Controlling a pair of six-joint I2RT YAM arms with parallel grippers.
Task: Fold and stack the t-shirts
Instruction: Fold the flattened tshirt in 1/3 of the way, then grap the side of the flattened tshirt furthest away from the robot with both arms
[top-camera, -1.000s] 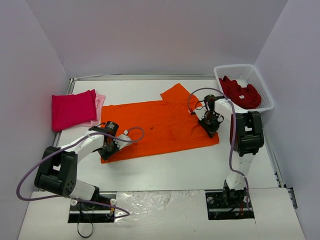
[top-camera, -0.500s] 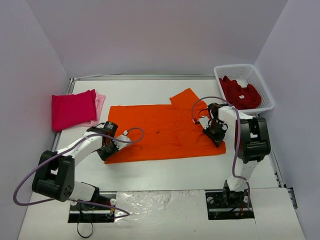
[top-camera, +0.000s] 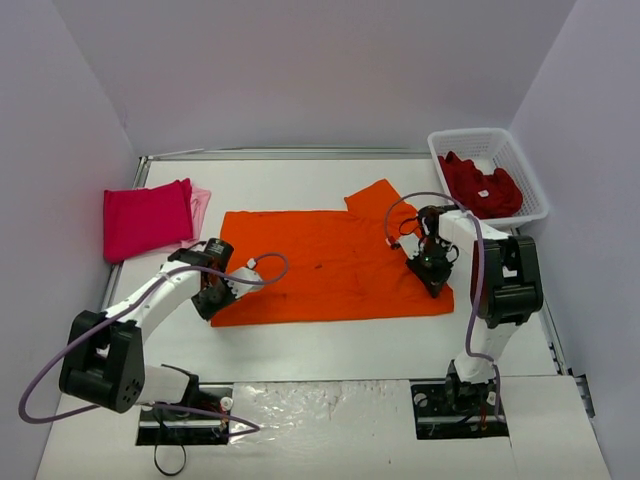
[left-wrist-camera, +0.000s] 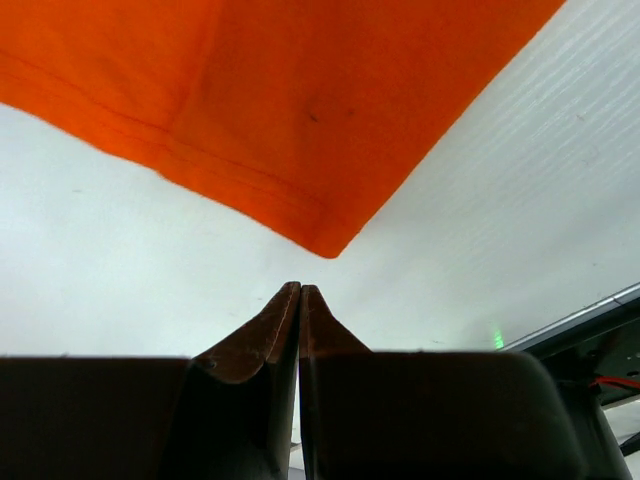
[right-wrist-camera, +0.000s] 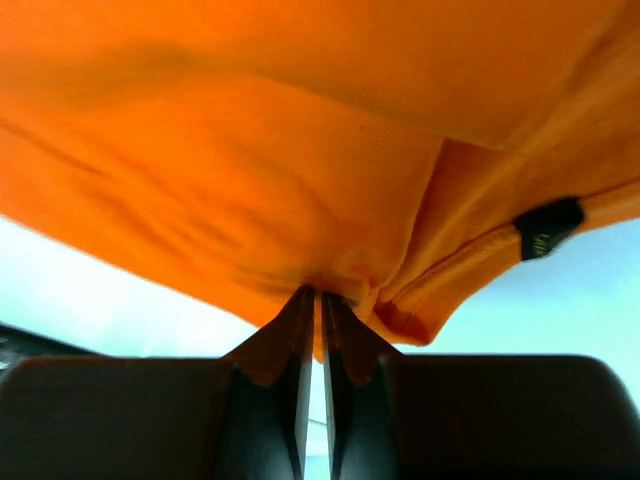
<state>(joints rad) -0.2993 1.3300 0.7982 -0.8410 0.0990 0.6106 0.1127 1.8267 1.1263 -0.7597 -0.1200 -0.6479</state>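
The bright orange t-shirt (top-camera: 330, 265) lies spread flat mid-table. My right gripper (top-camera: 432, 268) is shut on its right side; the right wrist view shows orange cloth (right-wrist-camera: 300, 180) pinched between the jaws (right-wrist-camera: 320, 293), with a black tag (right-wrist-camera: 548, 228) on the hem. My left gripper (top-camera: 212, 300) is at the shirt's near left corner. In the left wrist view its jaws (left-wrist-camera: 300, 288) are shut and empty, and the corner (left-wrist-camera: 330, 240) lies just ahead of them. A folded magenta-pink shirt (top-camera: 145, 218) lies on a pale pink one (top-camera: 200, 205) at the far left. Dark red shirts (top-camera: 482, 188) fill the basket.
The white lattice basket (top-camera: 470, 135) stands at the back right corner. Grey walls enclose the table on the left, back and right. The arms' purple cables (top-camera: 265, 270) loop over the shirt's edges.
The orange shirt has been drawn to the right and lies flatter. My right gripper moved right and nearer with the cloth in it. My left gripper stayed at the near left corner.
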